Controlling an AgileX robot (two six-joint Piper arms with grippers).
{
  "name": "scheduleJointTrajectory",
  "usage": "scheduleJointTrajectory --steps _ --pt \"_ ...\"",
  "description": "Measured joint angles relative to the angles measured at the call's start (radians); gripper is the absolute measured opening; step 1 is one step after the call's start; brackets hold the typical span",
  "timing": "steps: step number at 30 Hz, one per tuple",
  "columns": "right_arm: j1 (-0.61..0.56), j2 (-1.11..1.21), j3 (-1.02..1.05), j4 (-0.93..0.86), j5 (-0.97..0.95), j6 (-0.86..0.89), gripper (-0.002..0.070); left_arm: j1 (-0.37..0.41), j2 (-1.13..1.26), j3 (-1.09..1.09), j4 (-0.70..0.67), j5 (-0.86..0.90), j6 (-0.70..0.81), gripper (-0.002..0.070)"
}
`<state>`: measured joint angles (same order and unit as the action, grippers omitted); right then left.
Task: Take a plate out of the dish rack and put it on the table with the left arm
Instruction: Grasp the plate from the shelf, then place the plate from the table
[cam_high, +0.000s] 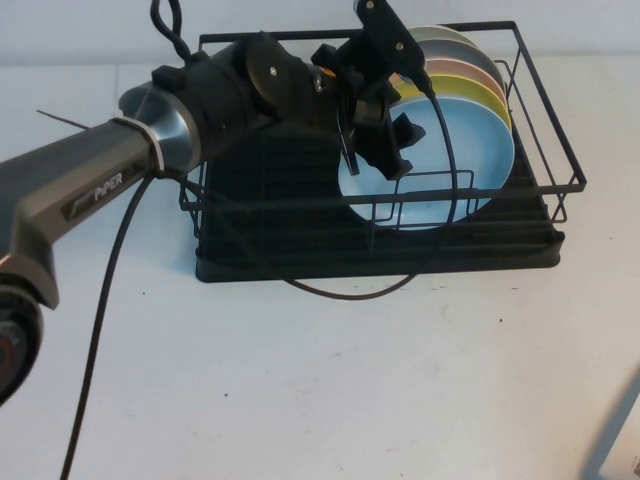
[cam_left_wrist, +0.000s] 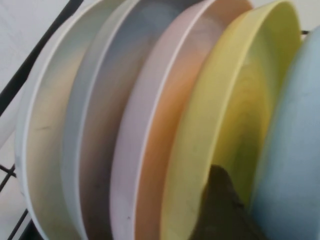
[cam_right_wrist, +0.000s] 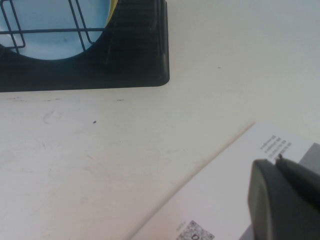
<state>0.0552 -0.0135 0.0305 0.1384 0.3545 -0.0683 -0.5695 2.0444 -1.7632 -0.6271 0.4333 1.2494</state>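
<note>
The black wire dish rack (cam_high: 540, 135) stands at the back of the white table (cam_high: 320, 380) and holds several upright plates. The light blue plate (cam_high: 450, 150) is the front one, with the yellow plate (cam_high: 478, 88) and the pink plate (cam_high: 460, 68) behind it. My left gripper (cam_high: 372, 150) is open at the blue plate's upper left rim, straddling it. In the left wrist view one dark finger (cam_left_wrist: 222, 210) sits between the yellow plate (cam_left_wrist: 235, 115) and the blue plate (cam_left_wrist: 295, 160). My right gripper (cam_right_wrist: 282, 200) is parked low at the table's near right, far from the rack.
Grey (cam_left_wrist: 100, 125) and white (cam_left_wrist: 45, 130) plates stand behind the pink one. The left arm's black cable (cam_high: 350, 292) loops over the rack's front edge onto the table. A white printed sheet (cam_right_wrist: 225, 190) lies under the right gripper.
</note>
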Motion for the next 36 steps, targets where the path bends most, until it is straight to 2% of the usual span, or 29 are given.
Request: scheduleJointTrajectory --steps 2,6,7,16,20,23,28,30,32,36 --pt "0.000 0.000 0.000 0.000 0.000 0.000 -0.0018 0.000 0.007 0.000 -0.001 -0.019 0.000 0.0309" --pt "0.000 0.000 0.000 0.000 0.000 0.000 -0.0018 0.000 0.008 -0.001 -0.001 -0.033 0.002 0.0100" --pt "0.000 0.000 0.000 0.000 0.000 0.000 -0.0018 0.000 0.008 -0.002 0.001 -0.030 0.006 0.0081" --pt "0.000 0.000 0.000 0.000 0.000 0.000 -0.0018 -0.004 -0.122 -0.040 0.072 0.029 0.005 0.0070" --pt "0.000 0.000 0.000 0.000 0.000 0.000 -0.0018 -0.004 -0.246 -0.058 0.138 0.061 -0.067 0.0070" --pt "0.000 0.000 0.000 0.000 0.000 0.000 -0.0018 0.000 -0.342 -0.065 0.208 0.175 -0.191 0.0069" --pt "0.000 0.000 0.000 0.000 0.000 0.000 -0.0018 0.056 -0.443 -0.067 0.243 0.453 -0.579 0.0069" --pt "0.000 0.000 0.000 0.007 0.000 0.000 -0.0018 0.105 -0.446 -0.061 0.204 0.537 -0.708 0.0069" --pt "0.000 0.000 0.000 0.015 0.000 0.000 -0.0018 0.166 -0.446 -0.027 0.113 0.600 -0.773 0.0069" --pt "0.000 0.000 0.000 0.019 0.000 0.000 -0.0018 0.261 -0.455 0.112 -0.151 0.683 -0.724 0.0069"
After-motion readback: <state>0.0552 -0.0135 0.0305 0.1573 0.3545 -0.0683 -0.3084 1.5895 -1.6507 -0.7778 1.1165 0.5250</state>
